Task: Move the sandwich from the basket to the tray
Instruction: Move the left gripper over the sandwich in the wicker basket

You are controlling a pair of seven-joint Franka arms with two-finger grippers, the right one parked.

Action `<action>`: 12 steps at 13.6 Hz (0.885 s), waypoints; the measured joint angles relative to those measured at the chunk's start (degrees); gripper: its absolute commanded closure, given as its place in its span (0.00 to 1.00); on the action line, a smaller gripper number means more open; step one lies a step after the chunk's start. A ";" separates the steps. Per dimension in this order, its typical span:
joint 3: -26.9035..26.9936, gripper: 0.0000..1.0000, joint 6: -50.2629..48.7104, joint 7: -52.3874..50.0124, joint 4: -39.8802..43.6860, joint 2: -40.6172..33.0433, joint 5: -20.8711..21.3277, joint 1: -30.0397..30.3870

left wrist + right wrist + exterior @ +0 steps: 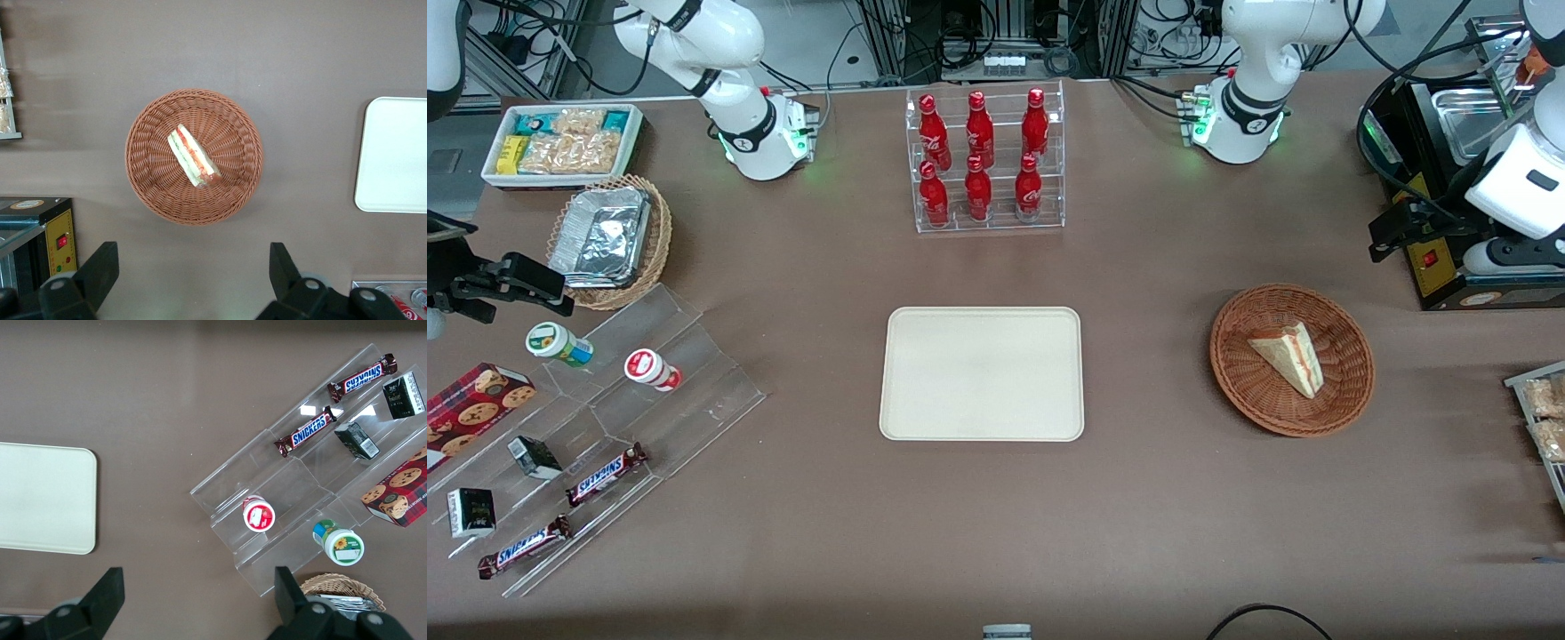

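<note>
The sandwich [1289, 357], a pale bread wedge with red and green filling, lies in the reddish-brown wicker basket [1347, 378] toward the working arm's end of the table. The cream tray [983, 373] lies flat at the table's middle with nothing on it. My left gripper [1389, 233] hangs well above the table, beside the basket and farther from the front camera than it. In the left wrist view the gripper [192, 268] is open, with bare table between its black fingers [100, 267]. That view also holds the sandwich [193, 157], the basket [152, 183] and an end of the tray [393, 155].
A black appliance [1440, 187] stands close beside the gripper. A clear rack of red bottles [987, 160] stands farther from the front camera than the tray. A stepped acrylic stand with snacks [605, 409], a tan basket of foil containers [609, 240] and a white snack bin [560, 142] lie toward the parked arm's end.
</note>
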 measured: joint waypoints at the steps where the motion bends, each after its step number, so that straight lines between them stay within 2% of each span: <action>1: -0.02 0.00 -0.07 0.02 0.00 0.00 0.00 0.03; 6: -0.56 0.00 -0.63 -0.58 -0.02 0.56 0.09 0.10; 12: 0.37 0.00 2.95 -12.94 -0.29 7.41 0.17 3.61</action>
